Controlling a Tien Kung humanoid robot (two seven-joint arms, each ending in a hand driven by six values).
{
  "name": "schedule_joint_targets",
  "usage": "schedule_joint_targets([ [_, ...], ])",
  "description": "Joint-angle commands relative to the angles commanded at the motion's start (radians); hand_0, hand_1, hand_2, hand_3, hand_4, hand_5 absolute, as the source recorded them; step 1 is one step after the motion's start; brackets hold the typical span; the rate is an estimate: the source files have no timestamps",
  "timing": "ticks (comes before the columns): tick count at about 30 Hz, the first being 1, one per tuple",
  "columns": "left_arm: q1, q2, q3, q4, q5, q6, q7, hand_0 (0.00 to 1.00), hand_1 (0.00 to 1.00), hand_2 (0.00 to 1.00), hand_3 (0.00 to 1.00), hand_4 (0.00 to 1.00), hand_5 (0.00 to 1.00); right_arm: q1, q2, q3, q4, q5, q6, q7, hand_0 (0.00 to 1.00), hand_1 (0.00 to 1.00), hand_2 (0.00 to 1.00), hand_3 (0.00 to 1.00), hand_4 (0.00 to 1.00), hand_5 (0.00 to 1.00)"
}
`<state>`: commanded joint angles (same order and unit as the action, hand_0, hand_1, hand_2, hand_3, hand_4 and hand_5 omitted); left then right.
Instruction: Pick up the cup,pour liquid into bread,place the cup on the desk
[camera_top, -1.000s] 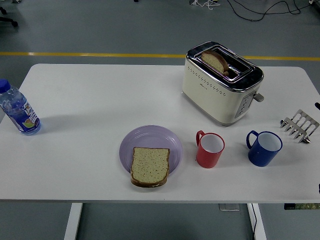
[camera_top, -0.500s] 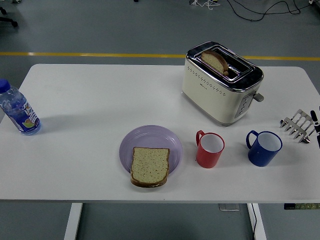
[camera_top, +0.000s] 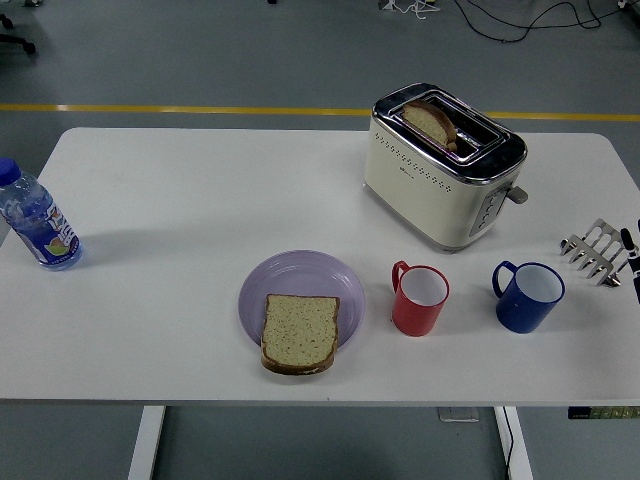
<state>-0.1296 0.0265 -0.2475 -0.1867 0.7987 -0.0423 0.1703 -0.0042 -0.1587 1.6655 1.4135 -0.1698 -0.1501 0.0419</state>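
A slice of bread (camera_top: 299, 333) is being carried on the near side of a lilac plate (camera_top: 300, 275), its front crust overhanging the plate's near rim, close to the near edge of the white table (camera_top: 200, 200). Just right of the plate a red cup (camera_top: 420, 300) is being kept upright, its handle turned to the left, and further right, apart from it, a blue cup (camera_top: 529, 296) is standing the same way; both cups are being left untouched. At the right edge, the right hand (camera_top: 632, 262) is being shown only as a few dark fingertips beside a small metal rack (camera_top: 597, 251), well clear of the blue cup; whether the fingers are spread or curled cannot be told, and nothing is seen to be held. At the far left a water bottle (camera_top: 35, 222) is resting near the table's edge. Farthest back, behind the cups, a cream toaster (camera_top: 440, 170) is holding a second slice (camera_top: 432, 122) in one slot.
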Motion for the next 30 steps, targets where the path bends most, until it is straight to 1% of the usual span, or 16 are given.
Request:
schedule_joint_targets([
  [1, -0.001, 0.000, -0.001, 0.000, 0.000, 0.000, 0.000, 0.671, 0.740, 0.741, 0.639, 0.405, 0.998, 0.001, 0.001, 0.001, -0.002, 0.001, 0.000, 0.000, 0.592, 0.559, 0.652, 0.624, 0.710, 0.178],
  [2, -0.001, 0.000, -0.001, 0.000, 0.001, 0.000, 0.000, 0.671, 0.740, 0.741, 0.639, 0.405, 0.998, 0.001, 0.001, 0.001, -0.003, 0.001, 0.000, 0.000, 0.591, 0.558, 0.652, 0.625, 0.704, 0.218],
  [11, -0.009, 0.000, -0.005, 0.000, 0.005, 0.000, -0.001, 0.671, 0.740, 0.741, 0.639, 0.405, 0.998, 0.009, 0.006, -0.002, -0.017, 0.013, -0.002, -0.006, 0.590, 0.556, 0.650, 0.623, 0.701, 0.218],
  [30, -0.014, 0.000, -0.009, -0.001, 0.007, -0.001, -0.002, 0.670, 0.740, 0.741, 0.638, 0.405, 0.998, 0.013, 0.009, -0.016, -0.023, 0.027, -0.006, -0.005, 0.590, 0.551, 0.650, 0.622, 0.699, 0.216],
])
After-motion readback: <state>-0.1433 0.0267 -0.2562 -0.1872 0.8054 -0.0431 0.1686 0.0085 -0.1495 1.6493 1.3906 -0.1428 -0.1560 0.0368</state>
